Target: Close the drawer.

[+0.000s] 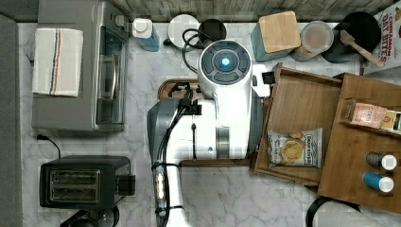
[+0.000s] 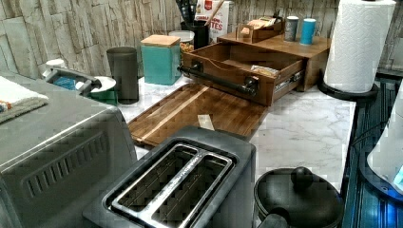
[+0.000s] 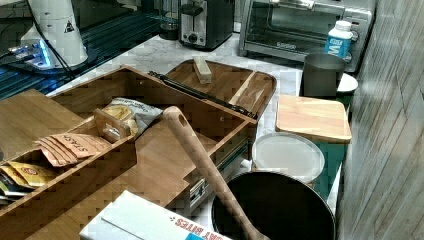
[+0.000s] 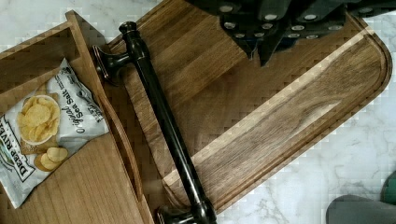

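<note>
Above tray (image 4: 289, 116) — gripper (image 4: 261, 53) cut off, jaws' state unclear | drawer (image 1: 302, 101) open

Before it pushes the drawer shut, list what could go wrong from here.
1. The chip bag lies against the front wall of the open drawer; if it rides up, it might get crushed or jam.
2. The gripper hangs over the wooden tray, off the handle; a skewed push could cock the drawer or scrape the tray.
</note>
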### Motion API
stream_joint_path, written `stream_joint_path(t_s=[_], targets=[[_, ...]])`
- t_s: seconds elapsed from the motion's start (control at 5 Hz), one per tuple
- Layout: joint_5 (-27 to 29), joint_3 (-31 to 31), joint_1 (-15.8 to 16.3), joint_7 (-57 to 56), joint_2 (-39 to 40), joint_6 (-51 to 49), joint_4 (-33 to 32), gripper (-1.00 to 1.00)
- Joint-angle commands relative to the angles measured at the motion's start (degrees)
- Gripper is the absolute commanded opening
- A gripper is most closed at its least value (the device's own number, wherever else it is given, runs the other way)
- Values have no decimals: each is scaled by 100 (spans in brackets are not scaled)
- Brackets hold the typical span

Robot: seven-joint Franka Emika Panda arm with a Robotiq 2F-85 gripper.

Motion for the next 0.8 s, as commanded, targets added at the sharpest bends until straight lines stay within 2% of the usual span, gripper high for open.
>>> stream_joint_path(t_s=[0.2,0.4,0.6,0.8], targets=[[-27,-1,0,-1,0,1,-66,-100],[-480,24,38,-329,118,921,-586,-100],[-697,-13,0,-581,485,1406,-635,-100],[-745,-23,-71,-772,992,1352,-249,-100]])
